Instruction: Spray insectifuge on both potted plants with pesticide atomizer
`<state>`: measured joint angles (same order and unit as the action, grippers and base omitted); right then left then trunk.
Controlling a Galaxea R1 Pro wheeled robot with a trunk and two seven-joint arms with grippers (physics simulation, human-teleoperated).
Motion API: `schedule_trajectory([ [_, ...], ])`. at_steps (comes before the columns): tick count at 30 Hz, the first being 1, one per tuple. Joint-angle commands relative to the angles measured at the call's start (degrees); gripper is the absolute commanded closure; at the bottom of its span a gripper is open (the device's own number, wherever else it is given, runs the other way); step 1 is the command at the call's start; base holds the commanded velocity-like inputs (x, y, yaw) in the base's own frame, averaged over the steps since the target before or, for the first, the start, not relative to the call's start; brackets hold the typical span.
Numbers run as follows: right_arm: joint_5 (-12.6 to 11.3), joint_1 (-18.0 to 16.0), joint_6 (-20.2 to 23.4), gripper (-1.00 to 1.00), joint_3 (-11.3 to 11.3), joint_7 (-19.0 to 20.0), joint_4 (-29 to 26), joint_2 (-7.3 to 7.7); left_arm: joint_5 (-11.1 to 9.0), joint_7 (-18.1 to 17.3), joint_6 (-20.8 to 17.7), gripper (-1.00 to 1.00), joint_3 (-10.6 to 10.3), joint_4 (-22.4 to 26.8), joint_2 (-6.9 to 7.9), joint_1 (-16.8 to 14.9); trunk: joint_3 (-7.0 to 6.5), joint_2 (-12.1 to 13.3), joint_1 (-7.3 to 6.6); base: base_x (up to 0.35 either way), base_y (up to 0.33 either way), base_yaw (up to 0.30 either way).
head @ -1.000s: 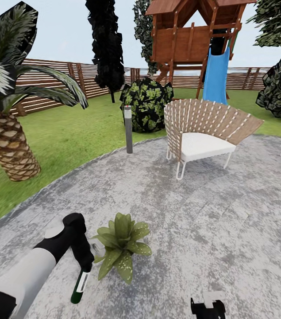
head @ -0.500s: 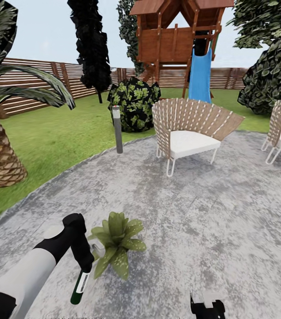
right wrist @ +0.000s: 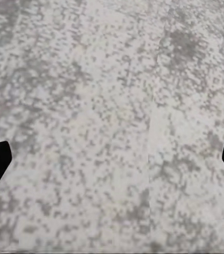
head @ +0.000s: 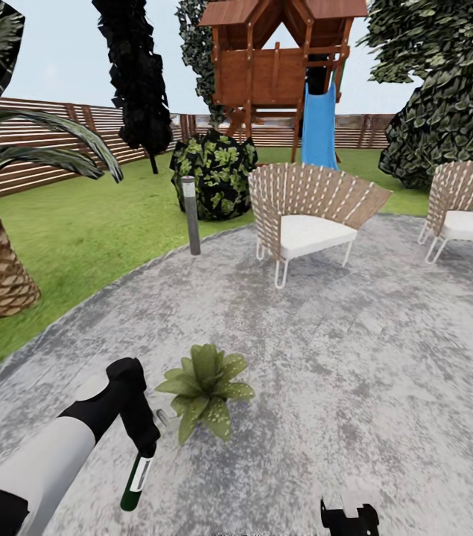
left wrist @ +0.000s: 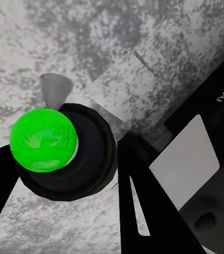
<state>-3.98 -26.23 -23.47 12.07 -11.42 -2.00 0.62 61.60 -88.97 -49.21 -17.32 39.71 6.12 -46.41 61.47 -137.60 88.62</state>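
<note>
left hand point(head: 144, 450) | grips pesticide atomizer point(head: 135, 480) | beside potted plant point(head: 205, 387)

The head camera looks forward and down across the grey mottled paving point(head: 355, 357) toward the lawn point(head: 94, 231) and slat fence point(head: 50, 138). The left wrist camera sits close over the atomizer's green top knob, facing down at that same paving point(left wrist: 64, 42). The right wrist camera stares straight down at the paving point(right wrist: 112, 121), near.
</note>
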Motion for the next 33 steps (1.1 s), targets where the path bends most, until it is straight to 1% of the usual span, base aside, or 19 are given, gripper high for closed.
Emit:
schedule_trajectory([
  [1, -0.41, -0.05, -0.18, -1.00, 0.49, -0.19, 0.06, 0.00, 0.36, -0.50, -0.61, 1.00, -0.18, 0.10, 0.00, 0.00, 0.05, -0.02, -0.02, -0.032, 0.293, -0.262],
  [5, -0.41, -0.05, -0.18, -1.00, 0.49, -0.19, 0.06, 0.00, 0.36, -0.47, -0.73, 1.00, -0.17, 0.08, -0.06, 0.00, 0.05, -0.02, -0.02, 0.076, 0.295, -0.262],
  [12, -0.41, -0.05, -0.18, -1.00, 0.49, -0.19, 0.06, 0.00, 0.36, -0.43, -0.80, 1.00, -0.17, 0.10, 0.01, 0.01, 0.05, -0.02, -0.02, 0.225, 0.240, -0.263],
  [16, -0.41, -0.05, -0.18, -1.00, 0.49, -0.19, 0.06, -0.02, 0.18, 0.08, -0.72, 1.00, -0.06, 0.12, -0.11, 0.58, 0.05, -0.02, -0.02, 0.035, 0.033, -0.263],
  [17, -0.41, -0.05, -0.18, -1.00, 0.49, -0.19, 0.11, -0.04, -0.11, 0.11, -0.75, 1.00, 0.01, 0.16, -0.28, 0.46, 0.05, -0.02, -0.02, 0.004, 0.004, -0.257],
  [19, -0.41, -0.05, -0.18, -1.00, 0.49, -0.19, 0.11, -0.08, -0.29, 0.14, -0.77, 1.00, 0.02, 0.18, -2.24, 0.11, 0.05, -0.02, -0.02, 0.001, 0.001, -0.107],
  [20, -0.41, -0.05, -0.18, -1.00, 0.49, -0.19, 0.12, -0.09, -0.21, 0.19, -0.74, 1.00, -0.02, 0.19, -2.80, 0.08, 0.05, -0.02, -0.02, 0.000, 0.000, -0.037],
  [21, -0.41, -0.05, -0.18, -1.00, 0.51, -0.19, 0.13, -0.06, -0.10, 0.22, -0.73, 1.00, -0.03, 0.19, -2.85, 0.08, 0.05, -0.02, -0.02, 0.000, 0.000, -0.024],
  [22, -0.37, -0.05, -0.18, -1.00, 0.55, -0.19, 0.19, 0.01, 0.10, 0.26, -0.63, 1.00, 0.10, 0.17, -2.60, 0.09, 0.05, -0.02, -0.02, 0.000, 0.000, -0.010],
  [23, -0.35, -0.05, -0.18, -1.00, 0.57, -0.19, 0.26, 0.06, 0.18, 0.27, -0.47, 1.00, 0.22, 0.14, -1.93, 0.11, 0.05, -0.02, -0.02, 0.000, 0.000, -0.005],
  [24, -0.33, -0.05, -0.18, -1.00, 0.57, -0.19, 0.29, 0.10, 0.20, 0.28, -0.33, 1.00, 0.29, 0.12, -0.70, 0.22, 0.05, -0.02, -0.02, 0.000, 0.000, -0.003],
  [25, -0.33, -0.05, -0.18, -1.00, 0.58, -0.19, 0.30, 0.12, 0.19, 0.28, -0.28, 1.00, 0.31, 0.12, 0.21, 0.32, 0.05, -0.02, -0.02, 0.000, 0.000, -0.002],
  [26, -0.28, -0.05, -0.18, -1.00, 0.58, -0.16, 0.32, 0.11, 0.16, 0.29, -0.16, 1.00, 0.40, 0.11, 2.13, 0.61, 0.05, -0.02, -0.02, 0.000, 0.000, 0.000],
  [28, -0.26, -0.05, -0.18, -1.00, 0.58, -0.18, 0.32, 0.12, -0.05, 0.35, -0.12, 1.00, 0.47, 0.11, 3.81, 0.84, 0.05, -0.02, -0.02, 0.000, 0.000, 0.000],
  [30, -0.27, -0.05, -0.18, -1.00, 0.58, -0.14, 0.33, 0.10, -0.24, 0.55, -0.12, 1.00, 0.51, 0.10, 4.47, 0.91, 0.05, -0.02, -0.02, 0.000, 0.000, 0.000],
  [32, -0.29, -0.05, -0.18, -1.00, 0.58, -0.12, 0.30, 0.09, -0.33, 1.05, -0.21, 1.00, 0.62, 0.15, 4.23, 0.90, 0.05, -0.02, -0.02, 0.000, 0.000, 0.000],
  [33, -0.31, -0.05, -0.18, -1.00, 0.58, -0.12, 0.27, 0.09, -0.38, 1.70, -0.28, 1.00, 0.63, 0.17, 3.85, 0.90, 0.05, -0.02, -0.02, 0.000, 0.000, 0.000],
])
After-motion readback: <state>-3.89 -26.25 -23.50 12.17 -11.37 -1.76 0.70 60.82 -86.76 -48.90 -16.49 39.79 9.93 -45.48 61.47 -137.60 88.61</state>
